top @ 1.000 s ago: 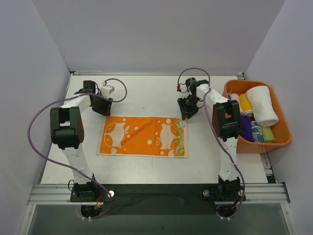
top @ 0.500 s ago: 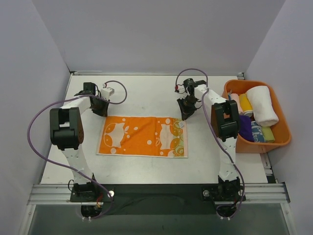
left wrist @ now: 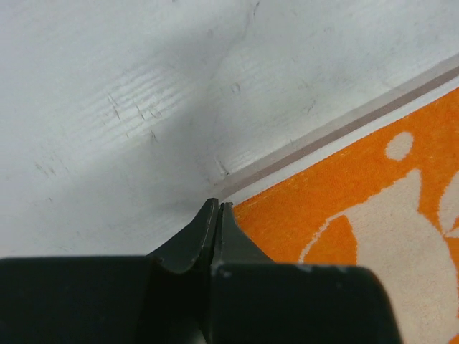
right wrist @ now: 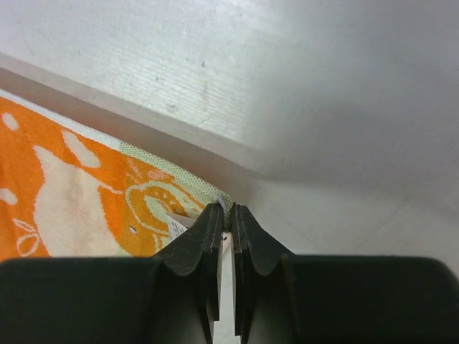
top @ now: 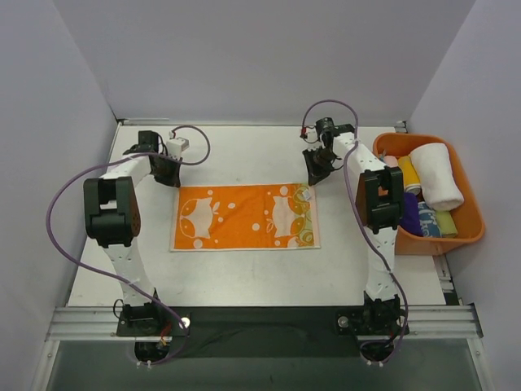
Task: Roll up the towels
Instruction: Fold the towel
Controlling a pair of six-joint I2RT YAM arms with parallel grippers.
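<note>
An orange towel [top: 244,216] with cream animal shapes and dots lies flat in the middle of the table. My left gripper [top: 170,174] is shut on its far left corner, and my right gripper [top: 313,180] is shut on its far right corner. In the left wrist view the gripper [left wrist: 217,208] has its jaws pressed together at the edge of the orange towel [left wrist: 344,208]. In the right wrist view a pale bit of the towel's [right wrist: 86,193] corner shows pinched in the gripper [right wrist: 228,211], beside a small white label.
An orange bin [top: 415,137] stands at the right edge of the table. It holds a rolled white towel [top: 435,175] and several small coloured rolls [top: 409,173]. Both arms reach along the towel's sides, with purple cables looping above them.
Both grippers have closed on the towel's far corners and moved away from the arm bases. The towel slid with them toward the far side and slightly right.
</note>
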